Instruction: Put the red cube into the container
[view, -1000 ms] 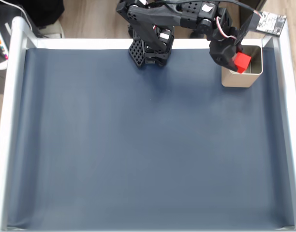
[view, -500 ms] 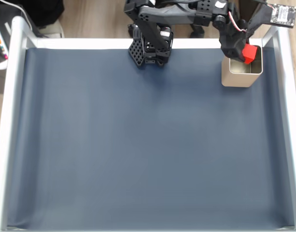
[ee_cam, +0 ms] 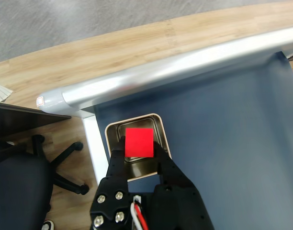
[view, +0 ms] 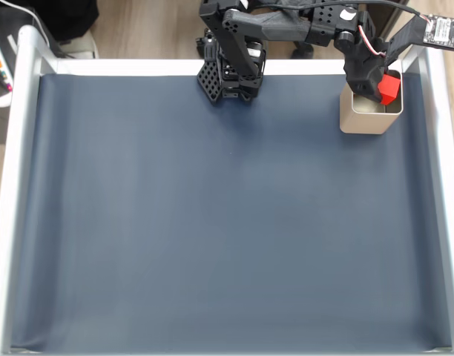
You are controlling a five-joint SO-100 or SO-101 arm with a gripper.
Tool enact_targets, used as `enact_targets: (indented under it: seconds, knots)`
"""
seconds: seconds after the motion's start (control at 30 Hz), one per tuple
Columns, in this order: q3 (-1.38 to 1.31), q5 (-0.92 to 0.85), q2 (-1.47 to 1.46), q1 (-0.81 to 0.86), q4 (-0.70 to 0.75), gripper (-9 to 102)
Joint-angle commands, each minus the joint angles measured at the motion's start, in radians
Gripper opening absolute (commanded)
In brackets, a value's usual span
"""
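Observation:
The red cube (view: 388,86) (ee_cam: 139,142) is held between the black fingers of my gripper (view: 385,89) (ee_cam: 139,146), which is shut on it. It hangs right above the open top of the container (view: 366,120) (ee_cam: 114,130), a square silver-beige tin at the mat's far right corner in the fixed view. The wrist view looks straight down past the cube into the tin's shiny inside. The gripper and cube hide much of the tin's opening.
A dark blue mat (view: 227,222) covers the table inside a silver frame (view: 12,185). The arm's black base (view: 231,70) stands at the far edge. A small circuit board (view: 443,31) juts out beyond the frame. An office chair (ee_cam: 22,182) stands off the table.
The gripper has carried the cube to the right and farther back, still above the tin's opening.

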Motion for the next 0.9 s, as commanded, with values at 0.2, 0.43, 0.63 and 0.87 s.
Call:
enact_targets:
  seconds: [0.2,0.43,0.63,0.87]
  knots:
    - [-0.041,0.015,0.014,0.012,-0.014,3]
    - [-0.041,0.006,0.032,0.018,-0.012,8]
    - [-0.041,-0.005,0.048,0.023,-0.012,12]
    - [-0.043,-0.031,0.055,0.041,-0.008,17]
